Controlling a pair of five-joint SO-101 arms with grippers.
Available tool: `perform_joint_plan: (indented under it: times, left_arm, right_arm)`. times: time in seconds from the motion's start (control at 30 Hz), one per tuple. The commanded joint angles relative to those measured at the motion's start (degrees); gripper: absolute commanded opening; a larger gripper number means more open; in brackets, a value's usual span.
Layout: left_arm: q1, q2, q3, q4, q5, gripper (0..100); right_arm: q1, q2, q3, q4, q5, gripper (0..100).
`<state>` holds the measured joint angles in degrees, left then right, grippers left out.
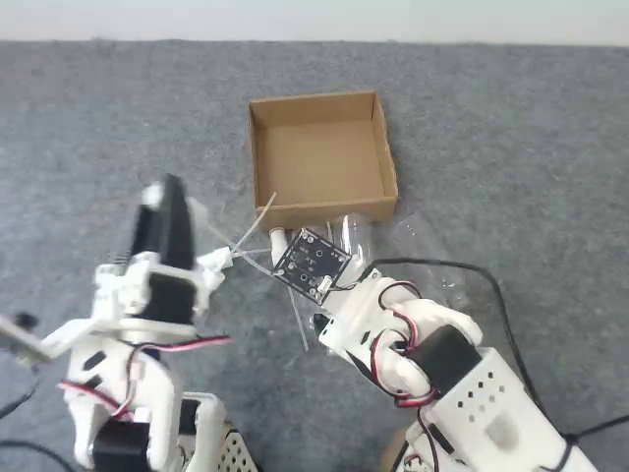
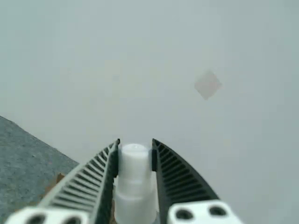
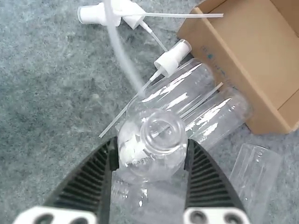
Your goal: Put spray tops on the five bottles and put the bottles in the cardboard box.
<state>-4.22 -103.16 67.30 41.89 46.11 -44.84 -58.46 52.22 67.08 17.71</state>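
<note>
My left gripper [image 2: 135, 142] is shut on a white spray top [image 2: 134, 179] and points up and away from the table; in the high view it [image 1: 169, 195] stands at the left. My right gripper [image 3: 150, 145] is shut on a clear bottle [image 3: 152, 140], whose open mouth faces the camera. More clear bottles [image 3: 187, 91] [image 3: 254, 170] lie beside the cardboard box [image 3: 252, 60]. Loose spray tops [image 3: 173, 58] [image 3: 100, 11] with thin tubes lie on the carpet. The open box [image 1: 322, 157] looks empty. Bottles [image 1: 432, 258] lie at its front right.
Grey carpet [image 1: 511, 147] covers the table on every side of the box. The right arm's camera board [image 1: 313, 261] hangs over the bottles just in front of the box. A loose spray top [image 1: 218, 259] lies between the two arms.
</note>
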Motion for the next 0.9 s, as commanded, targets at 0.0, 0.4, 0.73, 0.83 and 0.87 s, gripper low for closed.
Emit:
perform_joint_plan:
  times: [0.0, 0.4, 0.73, 0.83, 0.87]
  left_arm:
    - [-11.78, -1.05, -0.31, -1.93, 5.89, 1]
    - [-20.31, -1.05, 2.07, -2.02, 9.67, 1]
    - [-20.48, -1.05, 2.15, -2.02, 9.76, 1]
    - [-20.48, -1.05, 2.24, -2.02, 9.76, 1]
    - [-20.48, -1.05, 2.24, -2.02, 9.76, 1]
  right_arm:
    - [1.01, 0.66, 2.2, -6.02, 0.44, 7.0]
    - [-3.21, 0.84, 7.12, -12.35, 0.18, 7.2]
    - [-3.3, 6.81, 7.74, -17.01, 0.09, 7.2]
    - [-3.3, 11.82, 5.63, -17.54, 0.26, 7.2]
    - [-3.3, 13.14, 4.84, -17.54, 0.26, 7.2]
